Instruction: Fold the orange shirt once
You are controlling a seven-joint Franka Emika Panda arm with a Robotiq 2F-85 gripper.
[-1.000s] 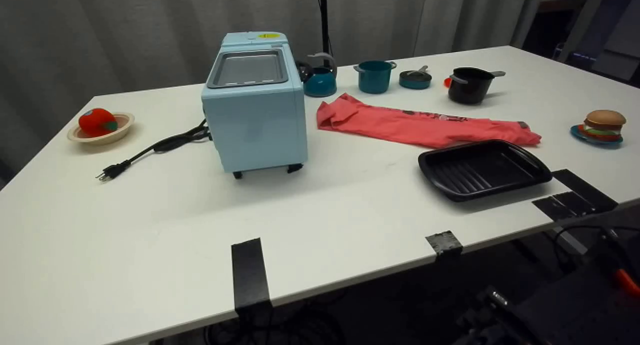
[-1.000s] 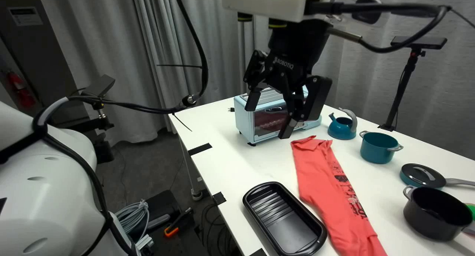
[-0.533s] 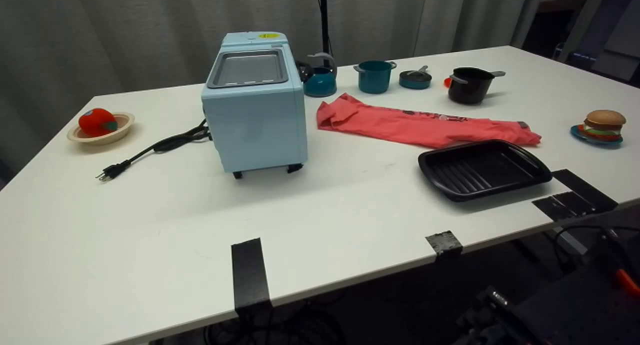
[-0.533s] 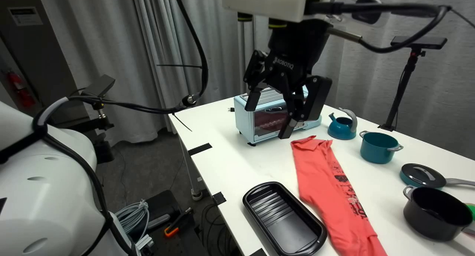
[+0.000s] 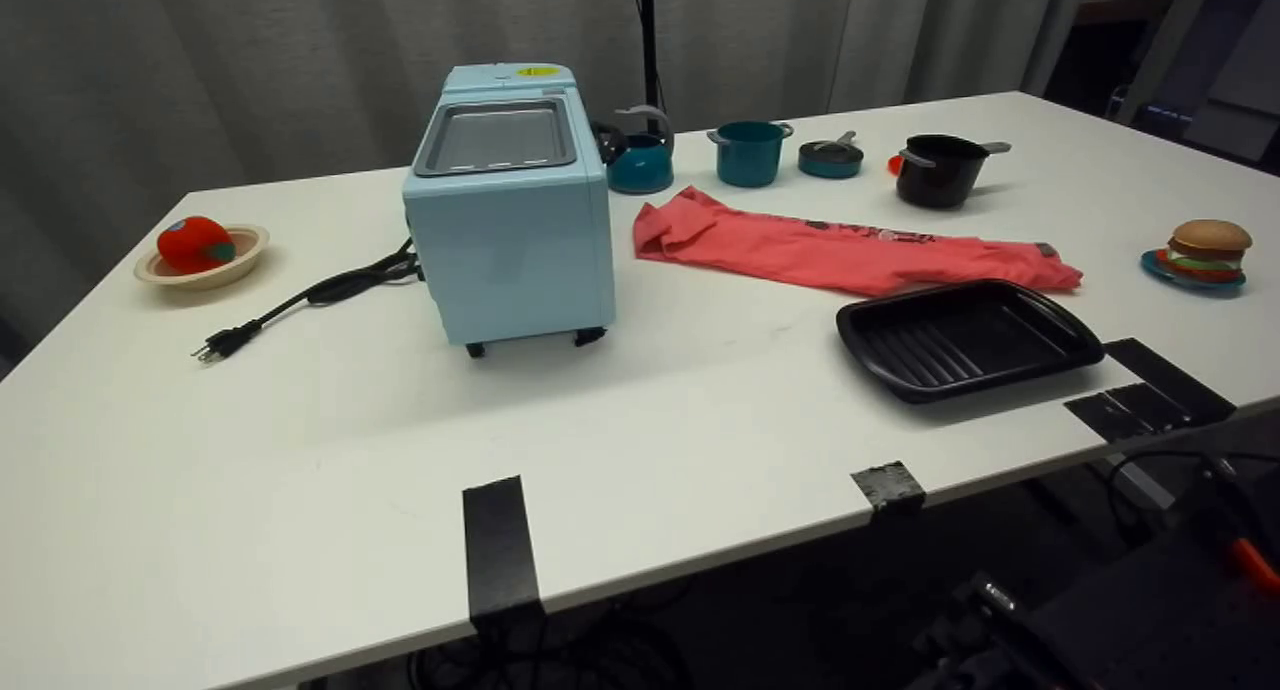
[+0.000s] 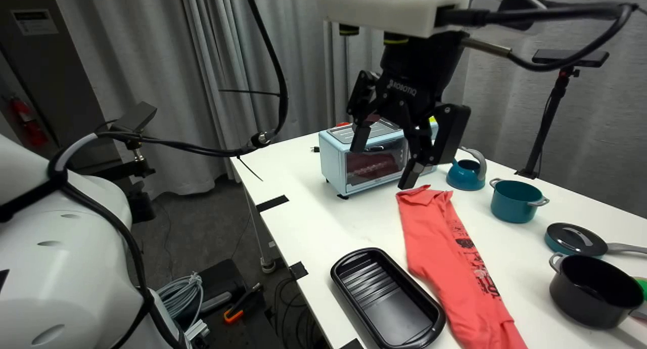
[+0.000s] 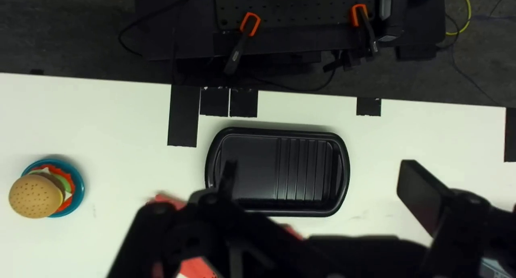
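The orange-red shirt [image 5: 840, 255] lies on the table as a long narrow strip with dark print along one side. Its end near the toaster oven has a turned-over corner. The shirt also shows in an exterior view [image 6: 445, 258], where its near end is cut off by the frame. In the wrist view only bits of the shirt [image 7: 197, 268] show, mostly hidden behind the gripper. My gripper [image 6: 385, 158] is open and empty, raised above the table near the shirt. In the wrist view its fingers stand wide apart [image 7: 320, 169].
A black tray [image 5: 970, 340] lies close beside the shirt. A light-blue toaster oven [image 5: 510, 240] stands beyond its turned-over end. A kettle [image 6: 466, 174], teal pot [image 6: 515, 202], lidded pan [image 6: 576, 239] and black pot [image 6: 594, 293] line the other side. A toy burger [image 7: 38, 195] sits on a plate.
In an exterior view my open gripper has moved a little to the right over the last half second. The shirt and the other objects have not moved.
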